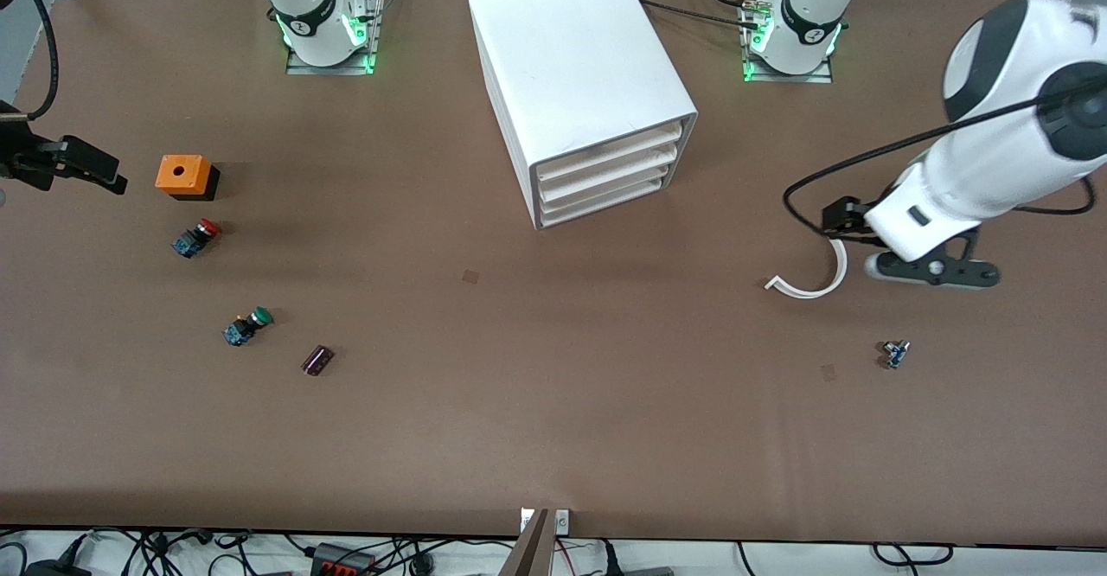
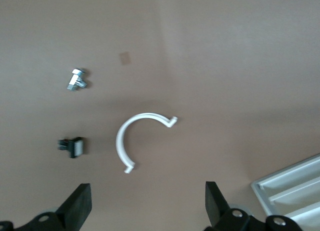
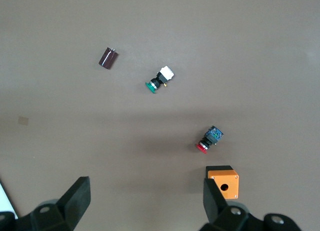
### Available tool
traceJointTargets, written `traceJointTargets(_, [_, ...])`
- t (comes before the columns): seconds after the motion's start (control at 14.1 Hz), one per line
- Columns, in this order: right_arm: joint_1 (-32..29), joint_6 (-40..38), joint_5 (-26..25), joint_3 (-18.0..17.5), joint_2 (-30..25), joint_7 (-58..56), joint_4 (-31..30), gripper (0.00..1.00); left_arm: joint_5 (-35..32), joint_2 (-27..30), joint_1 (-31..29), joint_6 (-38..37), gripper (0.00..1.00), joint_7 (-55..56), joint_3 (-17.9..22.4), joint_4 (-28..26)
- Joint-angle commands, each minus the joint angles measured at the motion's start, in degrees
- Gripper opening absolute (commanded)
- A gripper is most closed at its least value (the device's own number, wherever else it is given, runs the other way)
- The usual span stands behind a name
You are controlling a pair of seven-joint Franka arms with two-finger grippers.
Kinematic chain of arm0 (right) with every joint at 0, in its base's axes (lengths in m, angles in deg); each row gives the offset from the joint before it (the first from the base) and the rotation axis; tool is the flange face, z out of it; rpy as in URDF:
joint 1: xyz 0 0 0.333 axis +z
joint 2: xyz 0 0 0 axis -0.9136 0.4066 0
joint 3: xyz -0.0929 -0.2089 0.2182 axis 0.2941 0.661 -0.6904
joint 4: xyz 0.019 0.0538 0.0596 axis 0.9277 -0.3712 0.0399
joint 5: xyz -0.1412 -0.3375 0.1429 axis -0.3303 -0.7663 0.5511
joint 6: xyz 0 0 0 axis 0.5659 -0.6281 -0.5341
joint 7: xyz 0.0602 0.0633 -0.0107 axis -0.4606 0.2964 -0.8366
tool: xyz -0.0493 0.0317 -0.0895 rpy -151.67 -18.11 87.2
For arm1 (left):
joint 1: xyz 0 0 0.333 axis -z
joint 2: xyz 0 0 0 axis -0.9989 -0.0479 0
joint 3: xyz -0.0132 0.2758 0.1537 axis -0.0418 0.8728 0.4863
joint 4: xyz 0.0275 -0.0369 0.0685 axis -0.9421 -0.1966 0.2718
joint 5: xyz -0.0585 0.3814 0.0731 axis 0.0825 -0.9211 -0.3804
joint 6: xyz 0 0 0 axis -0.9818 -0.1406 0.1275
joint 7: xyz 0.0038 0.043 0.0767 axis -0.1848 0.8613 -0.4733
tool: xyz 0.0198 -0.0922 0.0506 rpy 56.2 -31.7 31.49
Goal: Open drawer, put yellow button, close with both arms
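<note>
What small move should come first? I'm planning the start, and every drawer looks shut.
Probably swing the left gripper, open over the table by the white curved clip, toward the uppermost drawer. All the cabinet drawers are shut, and this arm looks closer. The right gripper waits open by the orange box.

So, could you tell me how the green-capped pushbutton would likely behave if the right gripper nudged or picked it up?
The green-capped pushbutton lies on its side on the table, so its round cap would probably let it roll in an arc when nudged. It looks small, rigid and likely light. Its blocky body seems a surer hold than the smooth cap. The open right gripper is not near it.
</note>
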Motion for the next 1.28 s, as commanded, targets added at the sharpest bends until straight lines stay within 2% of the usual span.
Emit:
traceJointTargets(0.0, [0.03,3.35,-0.87,-0.50,-4.76,-0.86,-6.29,1.00,5.83,5.63,10.17,-1.15,1.00,-6.74,13.45,-1.29])
traceJointTargets(0.14, [0.03,3.90,-0.87,-0.50,-6.62,-0.60,-8.77,1.00,8.31,9.05,14.93,-0.02,1.00,-7.46,21.02,-5.31])
traceJointTargets(0.36, [-0.06,2.23,-0.78,-0.50,-6.45,-0.25,-8.07,1.00,8.76,13.18,16.62,7.09,1.00,-7.64,25.09,-9.88])
traceJointTargets(0.64, [-0.14,2.49,-0.69,-0.42,-6.18,-0.69,-7.98,1.00,8.94,16.89,18.46,9.04,1.00,-7.55,26.06,-14.73])
traceJointTargets(1.21, [-0.14,2.49,-0.87,-0.50,-6.09,-0.95,-8.07,1.00,9.29,16.36,18.11,6.85,1.00,-6.94,25.18,-13.68])
